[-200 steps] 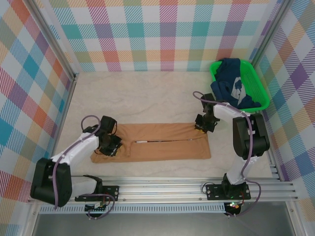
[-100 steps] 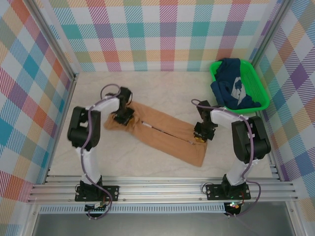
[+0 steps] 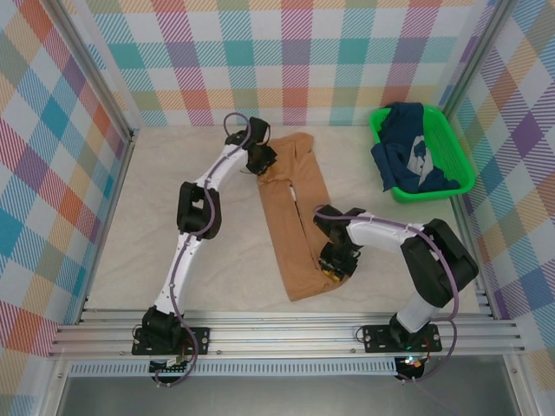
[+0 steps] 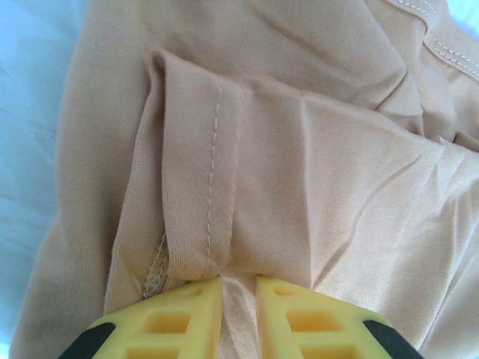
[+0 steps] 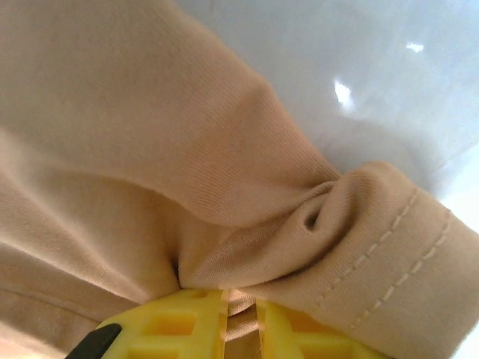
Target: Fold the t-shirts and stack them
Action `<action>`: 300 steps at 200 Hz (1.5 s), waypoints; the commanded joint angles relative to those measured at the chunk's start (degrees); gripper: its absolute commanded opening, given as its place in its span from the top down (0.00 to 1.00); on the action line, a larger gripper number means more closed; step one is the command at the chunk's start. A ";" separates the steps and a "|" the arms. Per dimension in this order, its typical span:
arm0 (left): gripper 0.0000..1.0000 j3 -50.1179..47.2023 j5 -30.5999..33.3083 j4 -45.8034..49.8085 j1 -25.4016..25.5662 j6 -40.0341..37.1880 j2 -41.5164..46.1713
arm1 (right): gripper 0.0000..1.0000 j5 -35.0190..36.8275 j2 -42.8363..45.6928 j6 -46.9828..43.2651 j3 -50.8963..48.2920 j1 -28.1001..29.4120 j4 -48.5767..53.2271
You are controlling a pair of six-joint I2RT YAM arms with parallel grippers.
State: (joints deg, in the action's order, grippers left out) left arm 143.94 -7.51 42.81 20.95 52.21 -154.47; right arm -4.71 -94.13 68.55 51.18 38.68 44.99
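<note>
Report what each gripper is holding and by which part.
Both hold the tan-orange t-shirt. The left gripper pinches a stitched hem fold at its far end; the right gripper pinches bunched cloth beside a stitched hem at its near end.

At the far right corner of the pale cream, lightly textured desk (image 3: 156, 173), close to the right wall, a bright green rectangular plastic basket (image 3: 434, 193) with a raised rim, set at a slight angle. Around the desk on three sides, panels of pastel plaid wall (image 3: 286, 61) in teal, orange, pink and purple checks, joined at the back corners by slanting silver aluminium posts (image 3: 93, 74). Along the near edge, silver grooved aluminium rails (image 3: 286, 334) running left to right, with a dull grey floor strip (image 3: 286, 394) below.
</note>
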 commanded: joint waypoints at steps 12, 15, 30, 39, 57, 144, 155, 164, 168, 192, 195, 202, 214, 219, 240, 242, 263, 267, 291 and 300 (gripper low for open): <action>0.80 -0.41 -2.04 -2.45 0.06 -0.44 -3.74 | 0.80 -4.09 -4.98 11.51 -0.48 3.00 -3.71; 0.80 -0.22 -2.23 -3.03 -0.02 -0.38 -3.88 | 0.80 -4.47 -5.09 12.12 -0.47 3.13 -4.08; 0.82 1.05 -3.54 -5.45 -0.54 0.24 -5.16 | 0.80 -6.95 -6.24 15.45 -0.29 3.80 -6.51; 0.82 2.75 -4.55 -6.15 -0.95 0.76 -6.50 | 0.80 -8.85 -7.22 17.77 -0.37 4.09 -8.50; 0.83 6.68 -6.40 -7.24 -1.80 1.56 -9.15 | 0.79 -11.94 -8.70 21.95 -0.88 4.48 -14.48; 0.53 12.37 -3.80 4.44 -3.55 -3.74 3.82 | 0.58 -1.97 2.46 5.80 10.45 3.13 3.69; 0.52 9.34 -2.16 7.25 -3.33 -5.03 7.71 | 0.55 -0.14 5.82 2.90 10.90 2.23 6.02; 0.52 5.20 -0.94 9.26 -3.09 -6.12 11.85 | 0.54 0.97 8.99 0.56 10.49 1.32 7.04; 0.52 2.75 -0.42 9.92 -2.96 -6.59 13.95 | 0.54 1.42 10.36 -0.52 10.06 0.90 7.20; 0.52 -22.08 -0.76 5.57 -1.35 -7.29 30.24 | 0.58 3.07 17.54 -8.93 5.06 -0.54 6.01; 0.52 -25.61 -0.97 4.66 -1.09 -7.15 32.39 | 0.59 3.08 18.14 -10.34 4.27 -0.64 5.47; 0.53 -33.37 -1.66 3.13 -0.47 -6.90 36.84 | 0.60 2.05 19.42 -14.01 2.10 -0.75 3.38; 0.55 -45.21 -3.46 3.03 0.41 -6.89 44.15 | 0.62 -1.26 20.59 -19.22 -1.13 -1.23 0.38; 0.55 -50.05 -4.71 3.07 0.78 -7.05 46.90 | 0.61 -3.20 20.75 -21.10 -2.11 -1.28 -1.26; 0.55 -69.62 -11.35 2.72 2.87 -7.27 57.52 | 0.55 -8.26 18.85 -24.32 -5.68 -1.32 -5.42; 0.55 -71.28 -11.91 2.72 3.16 -7.38 58.45 | 0.54 -8.53 18.53 -24.36 -5.88 -1.32 -5.83; 0.55 -84.67 -19.30 2.45 6.04 -8.28 64.31 | 0.51 -12.93 15.08 -23.50 -8.89 -2.14 -11.77; 0.55 -86.43 -20.25 2.81 6.54 -8.77 65.06 | 0.51 -13.51 14.61 -23.27 -9.34 -2.31 -12.66; 0.54 -92.33 -22.64 3.52 8.20 -10.55 68.14 | 0.54 -13.52 12.02 -22.44 -10.03 -2.81 -15.43; 0.54 -94.03 -22.97 2.16 8.80 -9.66 69.30 | 0.56 -13.23 11.16 -22.00 -10.13 -3.06 -15.99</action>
State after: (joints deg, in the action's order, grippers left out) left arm 52.56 -24.91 46.22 28.53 43.81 -90.45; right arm -15.53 -81.56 47.44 41.60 36.32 34.28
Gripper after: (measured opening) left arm 0.460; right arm 0.460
